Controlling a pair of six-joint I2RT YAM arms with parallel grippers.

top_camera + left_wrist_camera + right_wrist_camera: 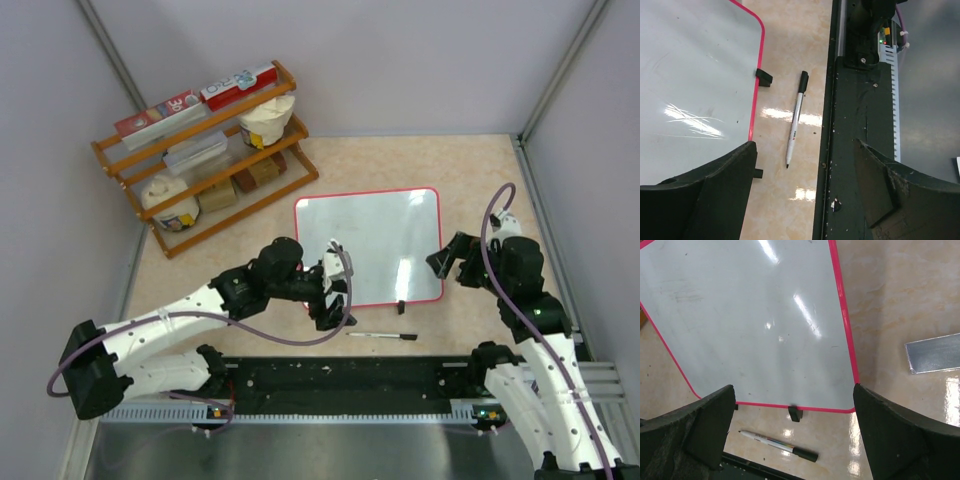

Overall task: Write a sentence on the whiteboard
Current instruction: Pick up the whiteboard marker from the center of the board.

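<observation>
On the tan table (470,170) lies the stiff red-rimmed white whiteboard (370,240). Beside it, the thin white black-capped pen (382,335) looks light and may roll; pinch its middle. The left gripper (338,288) and right gripper (450,265) are open, empty.

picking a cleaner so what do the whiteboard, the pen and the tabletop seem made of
Whiteboard: glossy white coated panel, sharp glare streaks; red rim looks plastic. Pen: smooth white barrel, black cap, probably plastic. Tabletop: polished beige marbled surface, maybe laminate or stone; it mirrors the lights.
</observation>
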